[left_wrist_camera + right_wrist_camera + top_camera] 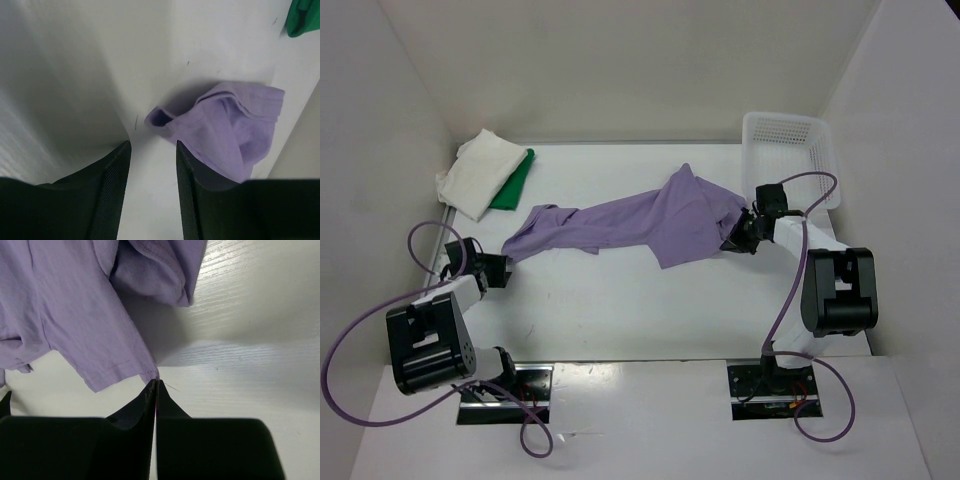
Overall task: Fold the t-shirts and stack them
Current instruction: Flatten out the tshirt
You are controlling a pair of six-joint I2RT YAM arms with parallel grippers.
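The light purple t-shirt (640,220) lies stretched and rumpled across the middle of the table. My right gripper (731,239) is at its right end, shut on a hem corner (156,375), with the cloth (75,325) spreading away from the closed tips (157,382). My left gripper (503,268) sits just short of the shirt's left end, jaws apart. Only bare table shows between its fingers (116,170), and the purple cloth (225,130) lies ahead and partly behind the right-hand finger. The white-cream t-shirt (478,172) lies folded at the back left, over the bright green t-shirt (516,181).
A white lattice basket (785,148) stands at the back right corner, just behind my right arm. White walls close in the table on the left, back and right. A bit of the green shirt (302,17) shows in the left wrist view's top right corner.
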